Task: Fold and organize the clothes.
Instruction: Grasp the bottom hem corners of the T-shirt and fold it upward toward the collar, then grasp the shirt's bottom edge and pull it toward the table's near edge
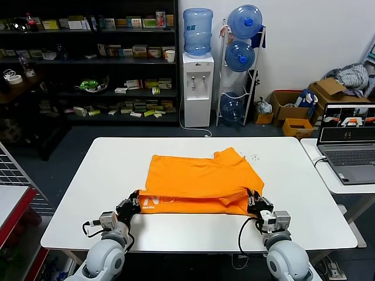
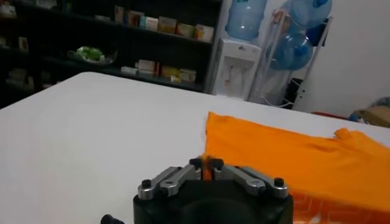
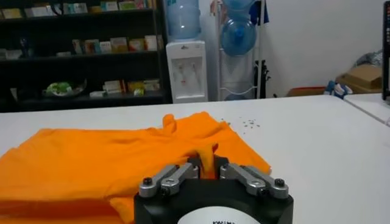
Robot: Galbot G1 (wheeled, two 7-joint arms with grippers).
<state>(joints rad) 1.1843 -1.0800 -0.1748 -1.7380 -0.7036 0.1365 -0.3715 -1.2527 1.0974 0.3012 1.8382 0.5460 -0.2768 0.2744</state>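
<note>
The orange T-shirt (image 1: 199, 178) lies across the middle of the white table (image 1: 304, 187), its near part doubled over so that pale lettering (image 1: 150, 202) shows along the near left edge. My left gripper (image 1: 133, 205) sits at the shirt's near left corner, shut on a thin pinch of orange fabric (image 2: 208, 169). At the near right corner, my right gripper (image 1: 256, 205) is partly open around a raised fold of the fabric (image 3: 206, 159). Both rest low at table level. A sleeve (image 1: 225, 155) sticks out at the far edge.
An open laptop (image 1: 348, 143) stands on a side table to the right. A wire rack (image 1: 14, 170) is at the left. Beyond the table are dark shelves (image 1: 88, 64), a water dispenser (image 1: 197, 88) and cardboard boxes (image 1: 293, 108). Small dark specks (image 1: 253, 157) lie near the shirt's far right.
</note>
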